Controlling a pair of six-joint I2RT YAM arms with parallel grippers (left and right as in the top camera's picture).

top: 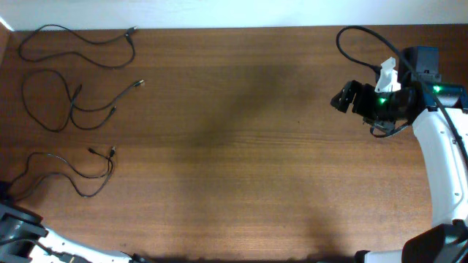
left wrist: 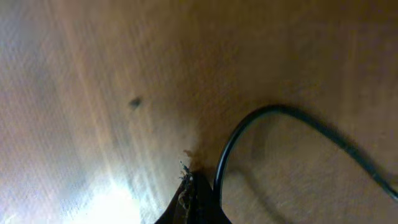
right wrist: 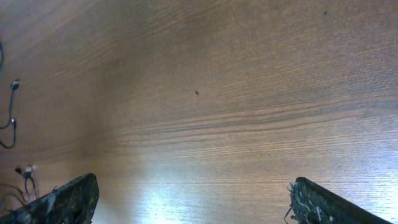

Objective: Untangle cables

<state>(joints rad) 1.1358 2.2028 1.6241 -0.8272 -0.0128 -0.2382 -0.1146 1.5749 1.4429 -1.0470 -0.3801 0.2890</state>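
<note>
Three separate cables [top: 75, 95] on table [top: 241, 146]

wooden table [top: 234, 146], three separate black cables [top: 76, 93]

Three thin black cables [top: 130, 33] [top: 76, 93] [top: 110, 164], two robot arms [top: 442, 157] [top: 18, 230], one wooden table [top: 234, 146].

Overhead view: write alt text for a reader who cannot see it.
Three thin black cords lie apart in loose loops down the left side of a brown wooden table: the top cable, the middle cable and the bottom cable. The right gripper stands open over bare wood at the upper right; the left arm barely shows in the bottom-left corner.
</note>
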